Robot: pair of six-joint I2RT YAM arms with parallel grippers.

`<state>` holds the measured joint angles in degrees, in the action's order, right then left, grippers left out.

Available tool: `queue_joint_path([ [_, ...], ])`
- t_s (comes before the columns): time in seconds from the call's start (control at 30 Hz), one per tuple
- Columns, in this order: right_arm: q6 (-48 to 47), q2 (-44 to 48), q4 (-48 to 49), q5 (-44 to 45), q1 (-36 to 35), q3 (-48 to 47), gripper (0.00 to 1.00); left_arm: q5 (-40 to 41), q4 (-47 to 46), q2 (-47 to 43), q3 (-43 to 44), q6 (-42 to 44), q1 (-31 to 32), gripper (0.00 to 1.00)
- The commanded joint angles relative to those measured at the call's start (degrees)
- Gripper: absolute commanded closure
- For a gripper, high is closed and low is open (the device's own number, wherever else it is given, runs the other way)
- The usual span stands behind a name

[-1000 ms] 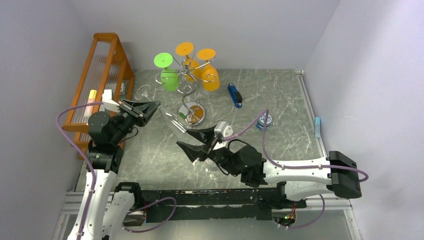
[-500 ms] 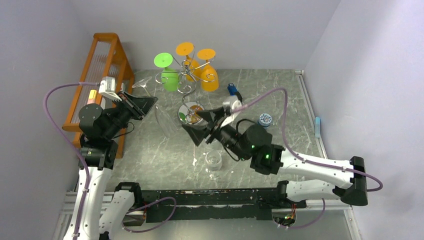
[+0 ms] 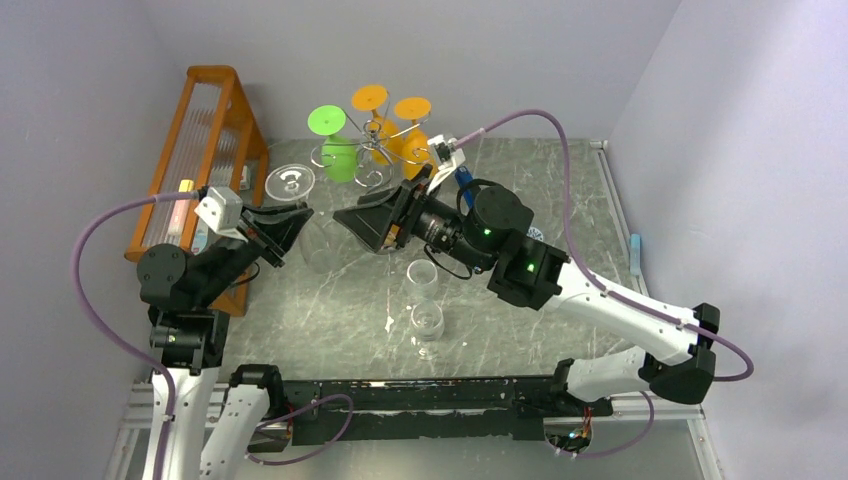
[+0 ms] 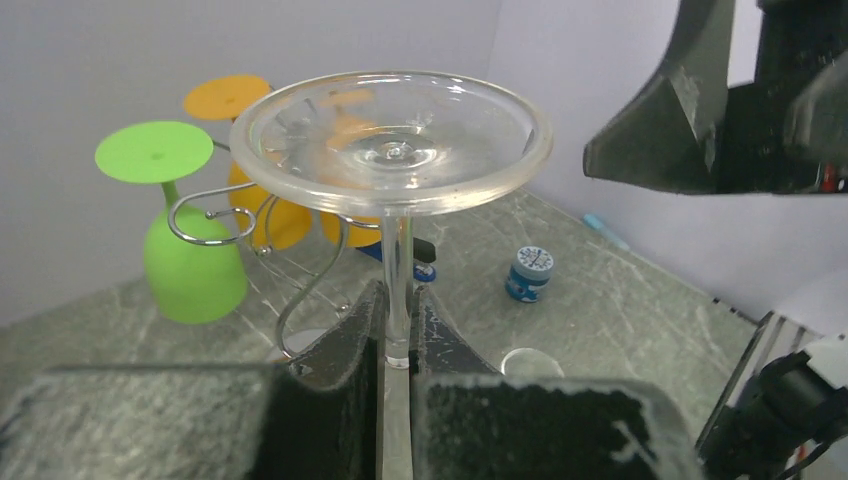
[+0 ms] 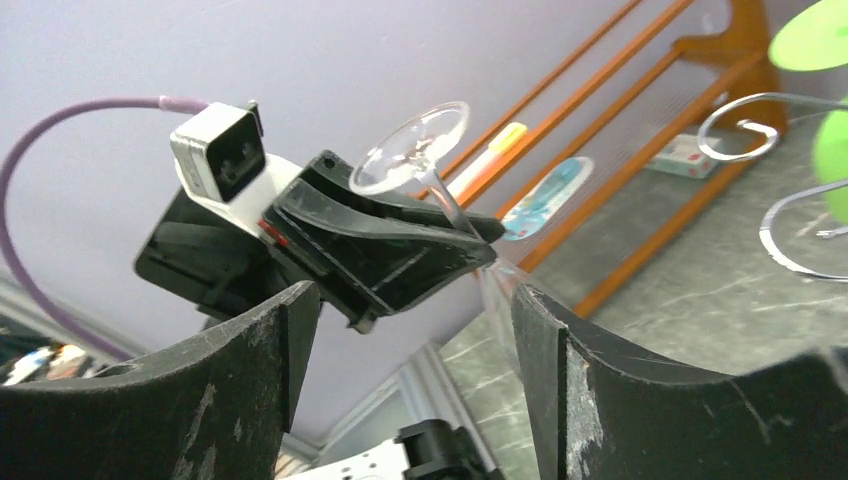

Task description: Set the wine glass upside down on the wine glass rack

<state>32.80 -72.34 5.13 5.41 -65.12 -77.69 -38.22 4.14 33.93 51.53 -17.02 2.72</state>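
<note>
Facing the rack (image 3: 375,160), the right gripper (image 3: 375,222) hangs open and empty just in front of it, while left of it the left gripper (image 4: 397,330) pinches the glass (image 4: 390,140) by its stem, foot up, likely ready for hanging.

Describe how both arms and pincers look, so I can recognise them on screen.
The left arm and right arm share white lower links and black joint housings. The left pincer and right pincer have black wedge-shaped fingers and a white camera box. A purple cable trails each arm; green lights glow on the right one.
</note>
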Motion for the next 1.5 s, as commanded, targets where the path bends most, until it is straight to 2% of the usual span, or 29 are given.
queue_joint_path([
  [0.0, 6.64, -1.34, -1.2, -6.68, 0.16, -2.55, 0.26, -2.84, -3.26, -2.08, -1.64, 8.27, -0.08, 0.95],
  [0.2, 11.44, -3.59, 0.23, -7.74, 0.43, -4.18, 0.27, -6.85, -3.47, -2.12, -2.4, 10.23, -0.08, 0.95],
  [0.57, 20.26, -4.66, 1.65, -3.95, 2.7, -2.9, 0.34, -11.7, -7.49, -2.03, -4.32, 10.08, -0.08, 0.95],
  [0.7, 21.73, -5.36, 1.47, -4.36, 4.04, -2.81, 0.35, -8.06, -7.48, -1.37, -4.99, 9.16, -0.08, 0.95],
  [0.8, 22.48, -4.62, 2.07, -2.9, 4.89, -0.89, 0.35, -2.98, -5.43, 0.66, -4.77, 8.78, -0.08, 0.95],
  [0.9, 23.07, -3.22, 3.18, -0.91, 5.71, 2.14, 0.35, -2.21, -4.9, 3.68, -4.77, 7.49, -0.08, 0.95],
  [1.07, 22.11, -0.72, 3.79, 1.78, 6.16, 4.73, 0.35, -4.55, -12.26, 8.42, -6.73, 2.38, -0.04, 0.95],
  [1.33, 19.6, 4.35, 4.46, 5.09, 6.68, 8.07, 0.35, -5.27, -19.23, 18.94, -6.27, 1.78, 0.93, 0.95],
  [1.47, 18.24, 8.23, 5.79, 8.34, 6.78, 10.76, 0.35, -4.18, -21.11, 22.61, -4.75, 4.8, 2.61, 0.95],
])
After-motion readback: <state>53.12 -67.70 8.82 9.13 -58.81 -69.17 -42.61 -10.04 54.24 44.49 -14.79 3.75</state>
